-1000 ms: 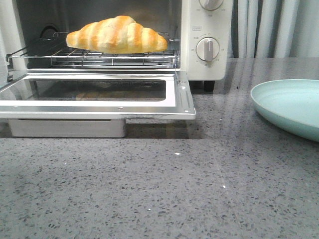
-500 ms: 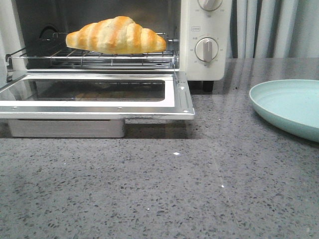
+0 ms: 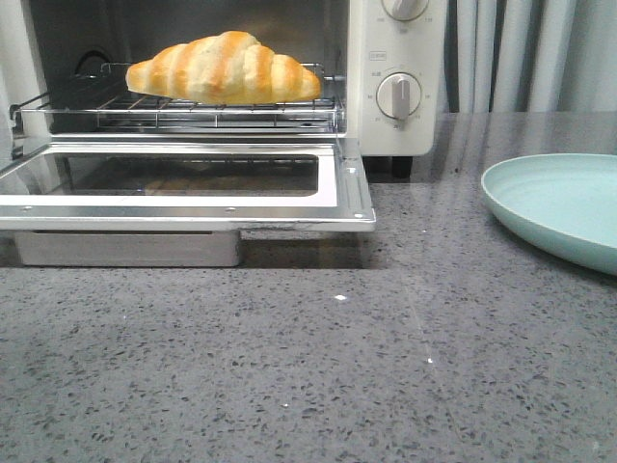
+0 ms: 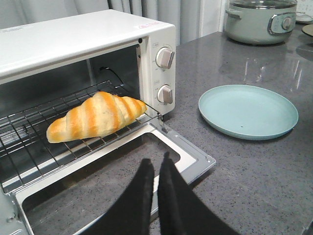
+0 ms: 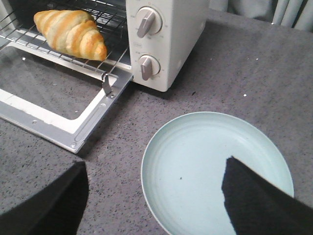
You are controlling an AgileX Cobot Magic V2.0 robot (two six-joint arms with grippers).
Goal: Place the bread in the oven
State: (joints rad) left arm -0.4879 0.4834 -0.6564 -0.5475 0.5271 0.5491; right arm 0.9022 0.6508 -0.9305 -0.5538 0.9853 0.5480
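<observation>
The bread (image 3: 224, 68), a golden-orange striped croissant, lies on the wire rack (image 3: 183, 111) inside the cream-white oven (image 3: 397, 58). The oven's glass door (image 3: 183, 183) hangs open and flat. The bread also shows in the left wrist view (image 4: 95, 116) and the right wrist view (image 5: 69, 31). My left gripper (image 4: 155, 164) is shut and empty, above the front edge of the open door (image 4: 186, 161). My right gripper (image 5: 154, 171) is open and empty above the pale blue plate (image 5: 215, 171). Neither gripper shows in the front view.
The empty pale blue plate (image 3: 559, 207) sits on the grey speckled counter right of the oven, also in the left wrist view (image 4: 247, 111). A grey-green cooker pot (image 4: 259, 19) stands at the far back. Curtains hang behind the counter.
The front view has shifted slightly, so the oven and bread sit a few pixels further left and higher. Nothing else has moved.
</observation>
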